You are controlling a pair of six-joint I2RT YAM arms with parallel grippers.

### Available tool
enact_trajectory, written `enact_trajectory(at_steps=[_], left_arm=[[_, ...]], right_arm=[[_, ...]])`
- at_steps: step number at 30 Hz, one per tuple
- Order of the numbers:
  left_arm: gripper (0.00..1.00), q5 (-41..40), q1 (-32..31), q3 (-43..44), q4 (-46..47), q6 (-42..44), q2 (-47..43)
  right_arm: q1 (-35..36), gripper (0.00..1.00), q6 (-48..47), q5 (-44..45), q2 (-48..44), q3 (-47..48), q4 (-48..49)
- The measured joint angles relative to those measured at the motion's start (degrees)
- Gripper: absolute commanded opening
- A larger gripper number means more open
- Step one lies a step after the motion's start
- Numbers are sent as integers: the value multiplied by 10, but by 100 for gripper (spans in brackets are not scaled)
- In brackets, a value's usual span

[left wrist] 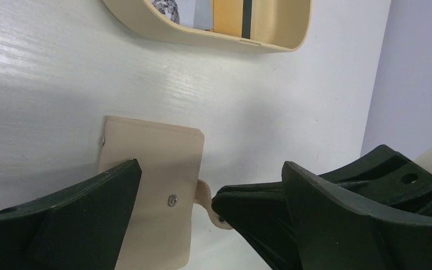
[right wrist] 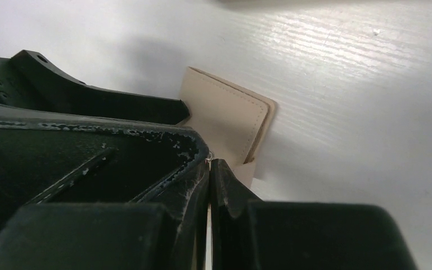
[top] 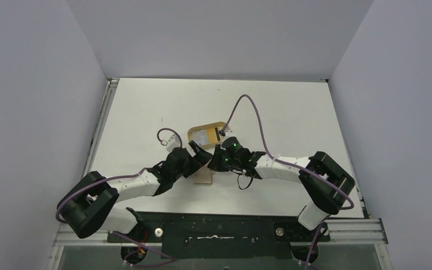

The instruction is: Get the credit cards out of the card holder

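on the surface (left wrist: 62, 73) | card holder (left wrist: 152, 163) judged light, floppy | strap tab (left wrist: 204, 197) pinched by right fingers (right wrist: 230, 197) | left fingers (left wrist: 79, 214) held open

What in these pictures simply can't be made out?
Whether anything is inside the tan leather folding wallet: folded shut, every view.
Contents of the beige oval tray: cut by the left wrist view's top edge; too small from above.
Wallet from above: mostly covered by the left gripper and right gripper.
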Motion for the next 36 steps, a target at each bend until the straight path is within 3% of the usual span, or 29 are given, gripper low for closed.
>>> enact_trajectory(at_steps=[6, 12, 26, 31, 36], left_arm=[[97, -28, -9, -1, -2, -30, 0], [97, -42, -9, -10, 2, -51, 0], [97, -49, -10, -14, 2, -62, -3], [97, -56, -10, -14, 2, -66, -3], [97, -69, -8, -15, 2, -69, -3]], right_arm=[[8, 5, -1, -4, 23, 11, -4], [14, 23, 1, -4, 48, 17, -2], [15, 24, 1, 1, 56, 18, 1], [14, 52, -5, 7, 54, 18, -2], [12, 67, -30, 28, 17, 18, -40]])
